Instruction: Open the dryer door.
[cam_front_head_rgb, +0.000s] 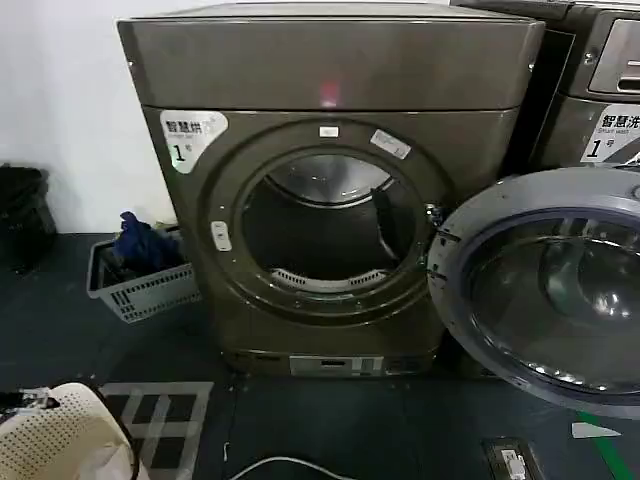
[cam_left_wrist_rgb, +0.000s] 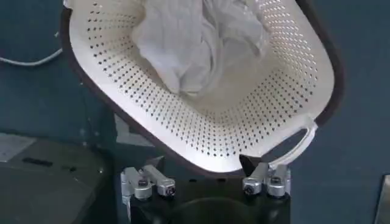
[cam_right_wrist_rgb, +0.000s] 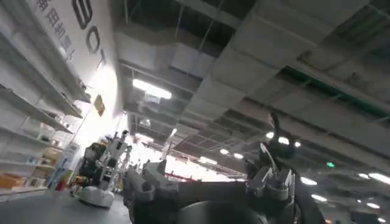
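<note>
**Q:** What's nearest you?

**Me:** Under my left claw (cam_left_wrist_rgb: 206, 184), the white basket (cam_left_wrist_rgb: 201, 91) with pale cloth (cam_left_wrist_rgb: 195, 42) in it, on the dark floor. That claw hangs open above the basket's rim, gripping nothing. From the head, the same basket sits at my low left corner (cam_front_head_rgb: 60, 440).

**Q:** And the right claw?

**Me:** My right claw (cam_right_wrist_rgb: 207, 185) points up at a ceiling (cam_right_wrist_rgb: 262, 67) with strip lights, shelves (cam_right_wrist_rgb: 30, 115) to one side. Its fingers stand apart, empty.

**Q:** Where's the door?

**Me:** The door (cam_front_head_rgb: 545, 290) is on my right, already swung wide on its hinge at the right edge of the dryer (cam_front_head_rgb: 330, 190). Its grey inner face is turned toward me, and the drum (cam_front_head_rgb: 325, 225) gapes open, straight ahead. I'd judge the task done, or all but.

**Q:** Which arm would finish it, if needed?

**Me:** The right, I judge: the door lies on that side, well forward, its face near upright.

**Q:** What does the head see that the wrists miss?

**Me:** The whole dryer, a grey crate (cam_front_head_rgb: 140, 280) with blue clothes beside it on the left, and a second machine (cam_front_head_rgb: 600, 90) behind on the right. The wrists give me my fingers instead.
</note>
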